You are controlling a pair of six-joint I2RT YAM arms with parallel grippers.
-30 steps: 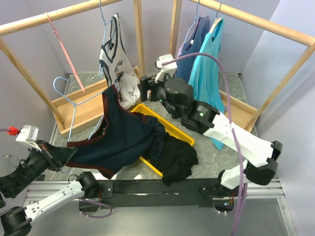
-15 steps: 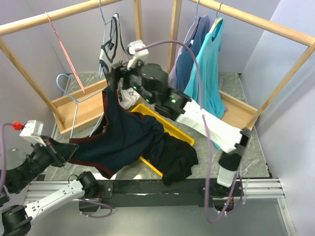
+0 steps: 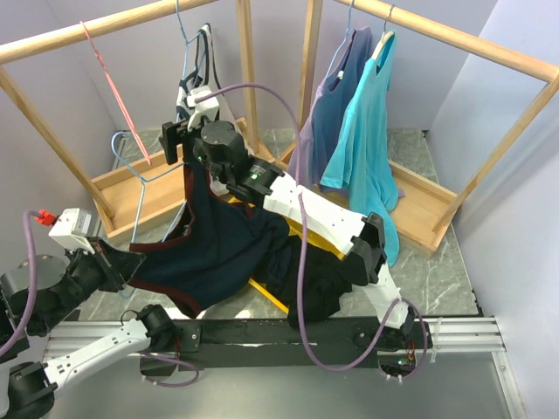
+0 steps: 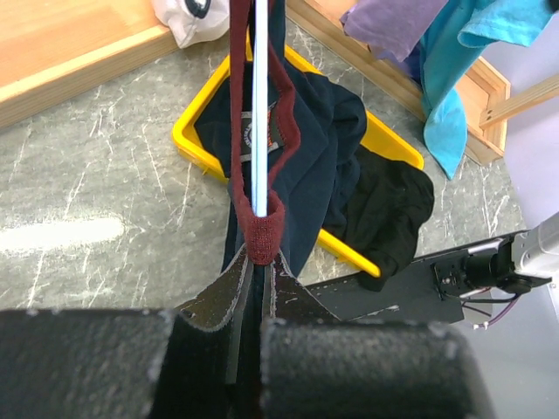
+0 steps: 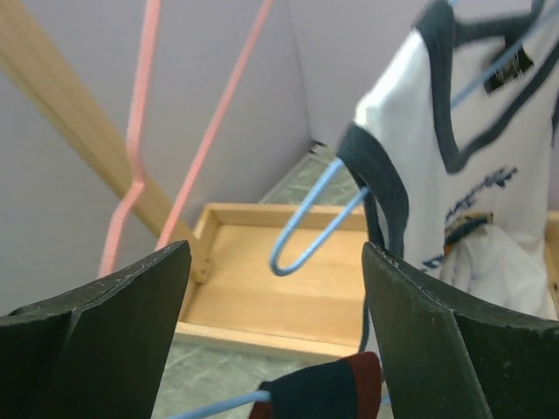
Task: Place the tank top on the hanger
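The dark navy tank top [image 3: 223,244] with maroon trim is draped from the yellow bin toward the left. The light-blue wire hanger [image 3: 135,188] runs inside it. My left gripper [image 3: 112,264] is shut on a maroon-trimmed strap [image 4: 262,236], with the hanger's wire [image 4: 259,113] passing through the strap's loop. My right gripper [image 3: 173,144] hangs open above the top's other strap [image 5: 336,388], where the hanger wire [image 5: 214,408] enters it. Nothing sits between its fingers [image 5: 105,323].
A white tank top [image 5: 463,166] hangs on its own blue hanger just behind my right gripper. A pink hanger [image 3: 113,87] hangs on the left rail. A black garment [image 3: 319,279] spills from the yellow bin [image 3: 306,234]. Teal and purple shirts [image 3: 362,131] hang at the right.
My right arm has swung left from above the yellow bin to the top's upper strap, jaws open. My left gripper has barely moved, still holding the strap.
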